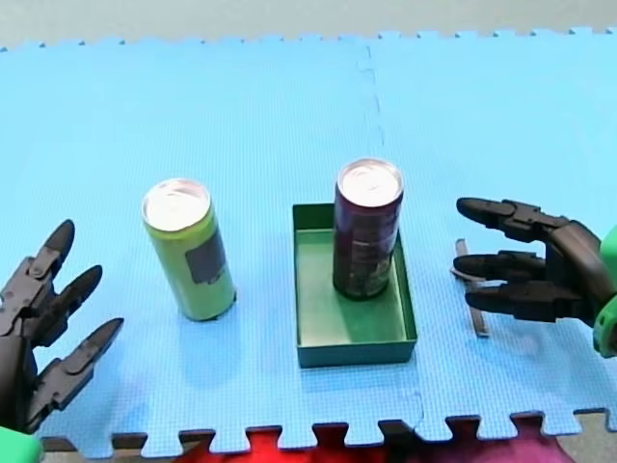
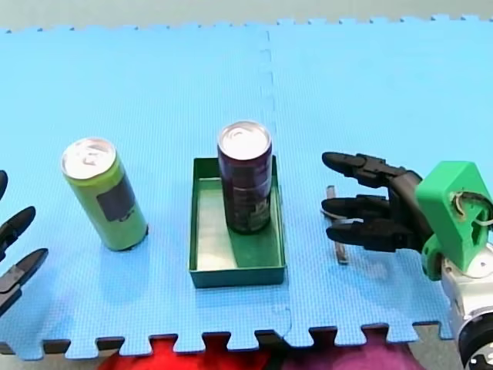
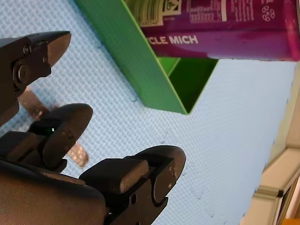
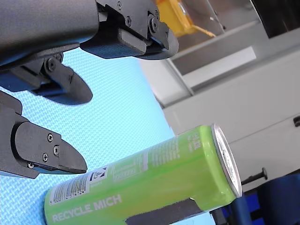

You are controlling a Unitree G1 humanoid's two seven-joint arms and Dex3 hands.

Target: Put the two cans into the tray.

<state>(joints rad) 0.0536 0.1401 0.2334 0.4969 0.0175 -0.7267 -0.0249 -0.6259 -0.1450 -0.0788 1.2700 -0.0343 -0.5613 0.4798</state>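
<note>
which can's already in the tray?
The purple can, upright inside the green tray. The green can stands outside it, on the blue mat to the tray's left.

Pretty sure the mat (image 1: 289, 106) was matt blue foam, finely dimpled. The green can (image 1: 190, 249), at 9 o'clock from the tray (image 1: 352, 349), and the purple can (image 1: 366, 236) looked like glossy metal with bare silver tops. The tray seemed to be smooth green plastic.

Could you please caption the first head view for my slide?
Purple can in green tray, green can on mat beside it; open left hand and right hand flank them.
</note>
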